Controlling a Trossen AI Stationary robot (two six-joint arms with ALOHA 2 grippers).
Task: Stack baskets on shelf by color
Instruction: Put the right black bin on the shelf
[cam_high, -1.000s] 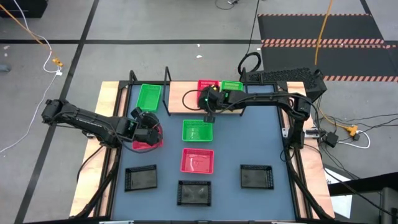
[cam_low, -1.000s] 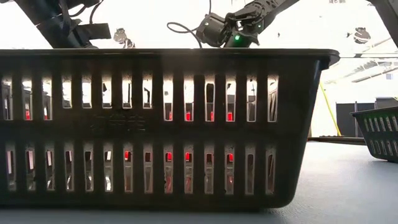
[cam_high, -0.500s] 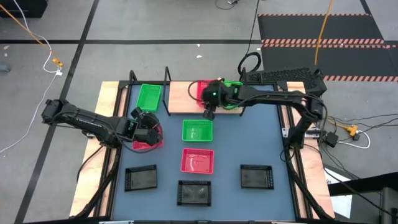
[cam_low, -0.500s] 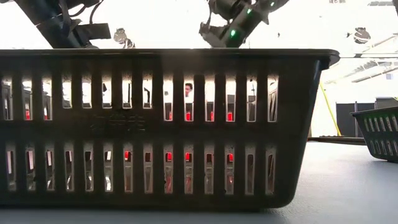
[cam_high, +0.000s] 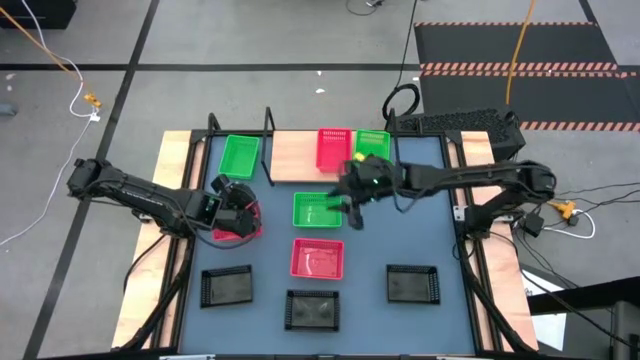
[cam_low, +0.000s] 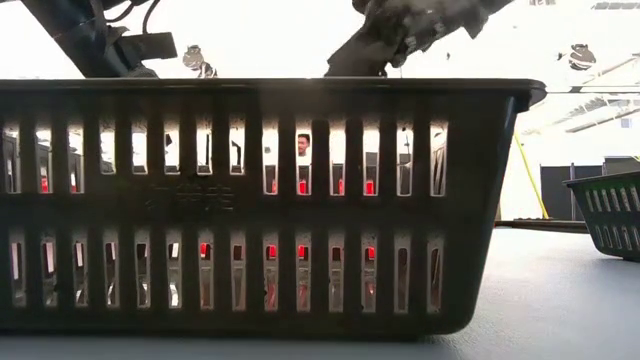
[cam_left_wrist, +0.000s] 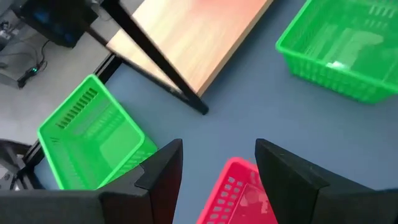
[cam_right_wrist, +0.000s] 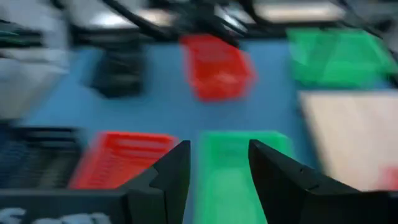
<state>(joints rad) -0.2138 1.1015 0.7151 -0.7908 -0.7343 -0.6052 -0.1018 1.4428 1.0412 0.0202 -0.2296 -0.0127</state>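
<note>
The shelf (cam_high: 295, 158) stands at the middle of the table's far side. On it stands a pink-red basket (cam_high: 333, 148) beside a green one (cam_high: 372, 144). My right gripper (cam_high: 352, 208) hovers open over the right rim of a green basket (cam_high: 316, 210) on the table, which also shows beyond its fingers (cam_right_wrist: 236, 168). My left gripper (cam_high: 232, 205) stands open just above a pink-red basket (cam_high: 240, 228). That basket's corner (cam_left_wrist: 239, 190) shows between its fingers; whether they touch it, I cannot tell.
A pink-red basket (cam_high: 318, 258) lies near the table's middle. Three black baskets (cam_high: 227, 286), (cam_high: 313, 308), (cam_high: 413, 284) stand along the near side; one black basket (cam_low: 270, 200) fills the low view. The shelf's black frame posts (cam_high: 268, 145) rise at its sides.
My right gripper has drawn back from the pink-red basket on the shelf, moving toward the table's near edge and a little right, and now hangs over the green basket on the table. The pink-red basket stays on the shelf.
</note>
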